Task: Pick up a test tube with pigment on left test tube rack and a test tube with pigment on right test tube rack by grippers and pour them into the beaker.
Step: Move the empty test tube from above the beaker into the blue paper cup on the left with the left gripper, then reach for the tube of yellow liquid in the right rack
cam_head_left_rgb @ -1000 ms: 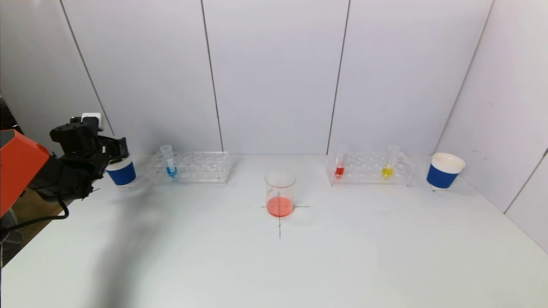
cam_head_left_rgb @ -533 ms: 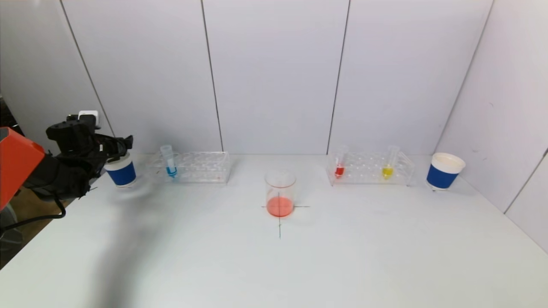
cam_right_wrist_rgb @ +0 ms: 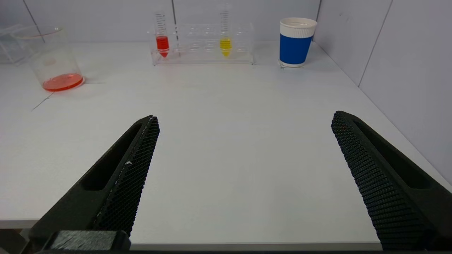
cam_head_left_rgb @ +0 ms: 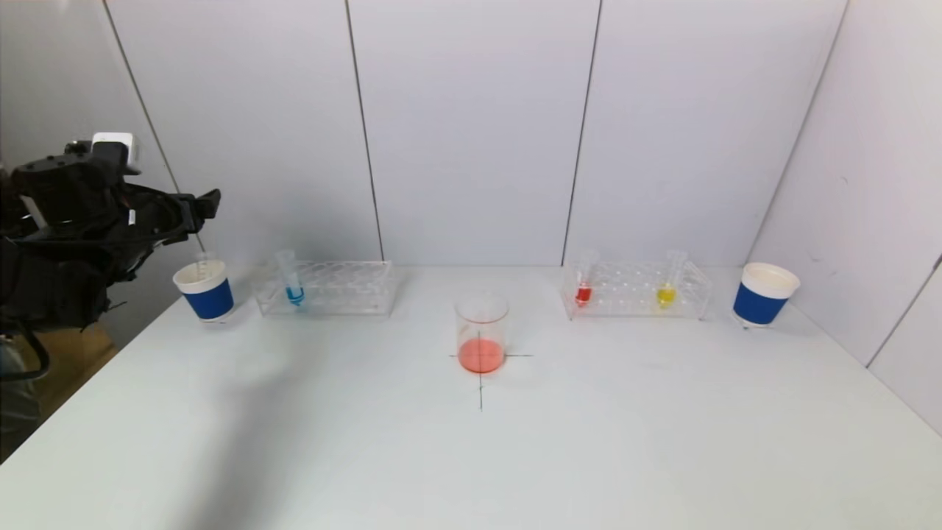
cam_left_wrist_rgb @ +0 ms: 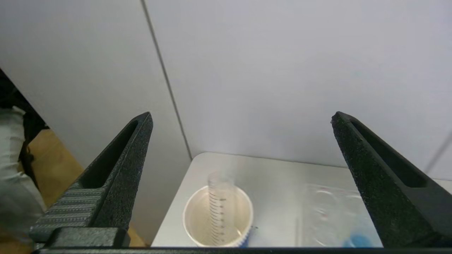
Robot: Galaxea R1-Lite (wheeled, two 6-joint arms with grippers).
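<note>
White table; clear beaker upright at its centre on a drawn cross, holding a shallow layer of red-orange liquid. Left test tube rack, clear plastic, toward the rear left; one test tube with blue pigment seated near its left end, long axis close to vertical, mouth up and leaning slightly left, pigment at the pointed lower tip. Right test tube rack toward the rear right; test tube with red pigment near its left end and test tube with yellow pigment toward its right, both standing mouth up with pigment at the bottom. Left paper cup, blue-banded, just left of the left rack; an empty graduated tube stands in it, mouth up, long axis roughly vertical. Right paper cup, blue-banded, just right of the right rack. Left gripper raised above and left of the left paper cup, fingers spread wide, holding nothing. Right gripper raised near the table's near edge, well apart from the right rack, fingers spread wide, holding nothing.
</note>
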